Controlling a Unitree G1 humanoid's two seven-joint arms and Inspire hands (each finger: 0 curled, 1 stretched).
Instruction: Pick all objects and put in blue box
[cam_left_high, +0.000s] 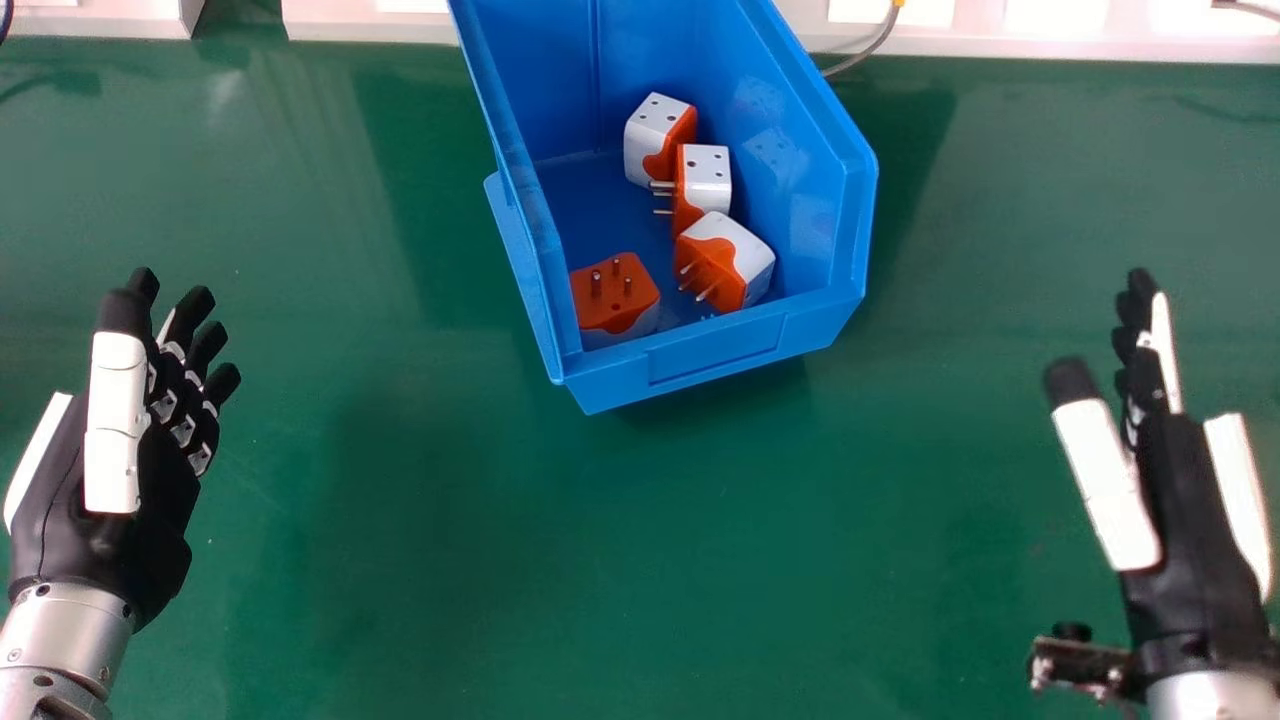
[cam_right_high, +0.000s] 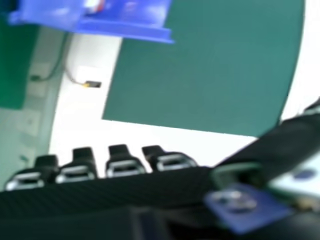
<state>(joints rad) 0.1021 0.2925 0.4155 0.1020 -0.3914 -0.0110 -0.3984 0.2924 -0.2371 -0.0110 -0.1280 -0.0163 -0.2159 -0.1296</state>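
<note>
In the head view the blue box (cam_left_high: 715, 345) stands at the top middle, holding several orange and white plug adapters. One adapter (cam_left_high: 615, 297) lies at its near left with prongs up; others (cam_left_high: 725, 260) are stacked along the right side. My left hand (cam_left_high: 120, 480) is over the table at the left, apart from the box, open and holding nothing. At the right my right hand (cam_left_high: 1180, 490) is open too, well away from the box. The right hand view has the right hand (cam_right_high: 125, 167) along the bottom and part of the blue box (cam_right_high: 125, 30).
A green table top (cam_left_high: 450, 560) spreads around the box and beneath both hands. White panels (cam_left_high: 370, 25) line its far edge, where a grey cable (cam_left_high: 865, 55) runs behind the box.
</note>
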